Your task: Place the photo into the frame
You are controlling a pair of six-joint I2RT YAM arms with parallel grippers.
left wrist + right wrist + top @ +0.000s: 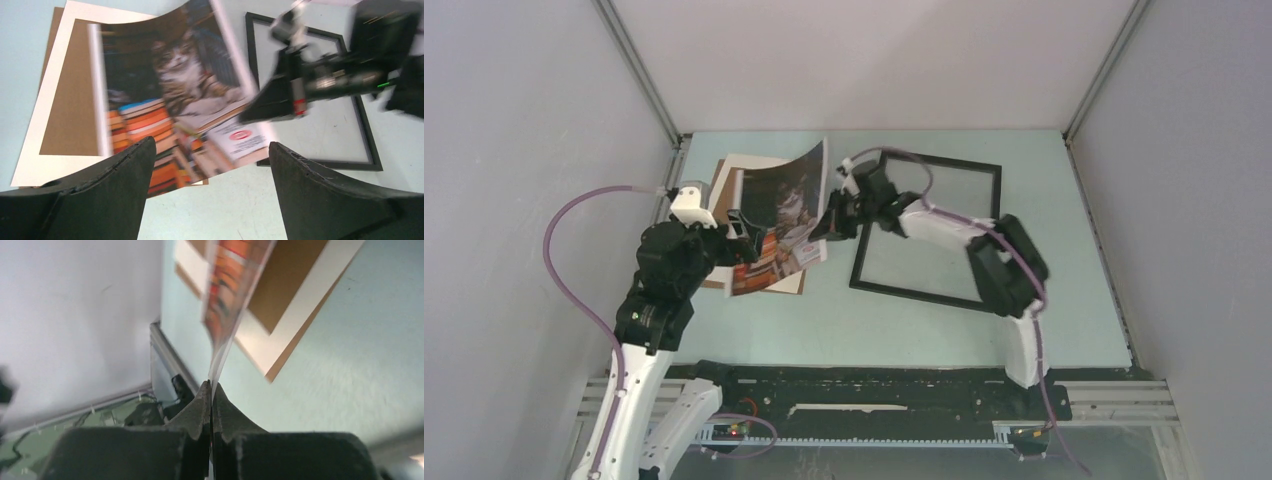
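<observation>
Black thin-edged rectangular picture frame (954, 195) with a clear pane lies flat on the pale green tabletop (824, 330); all positions below are taken from it. The glossy rectangular photo (784, 215), a grey cat over stacked orange, red and blue books on a dark ground, sits just left of the frame, not inside it. The sheet is curled. Its side nearest the frame is raised off the table, and its far corner arches upward. The right gripper (826, 230) reaches across the frame's left edge. Its jaws are pressed fully together on the thin margin of the photo, which the right wrist view shows edge-on between the fingertips (206, 392). The left gripper (212, 145) hangs left of the frame above the photo's book-striped end, its two black fingers (125, 175) spread wide, with nothing between them. Whether it touches the print cannot be told. Under and beyond the photo, further left of the frame, lies a plain white mat sheet (55, 167). A flat brown cardboard board (70, 100) shows through the mat's opening and past its outer edge.
</observation>
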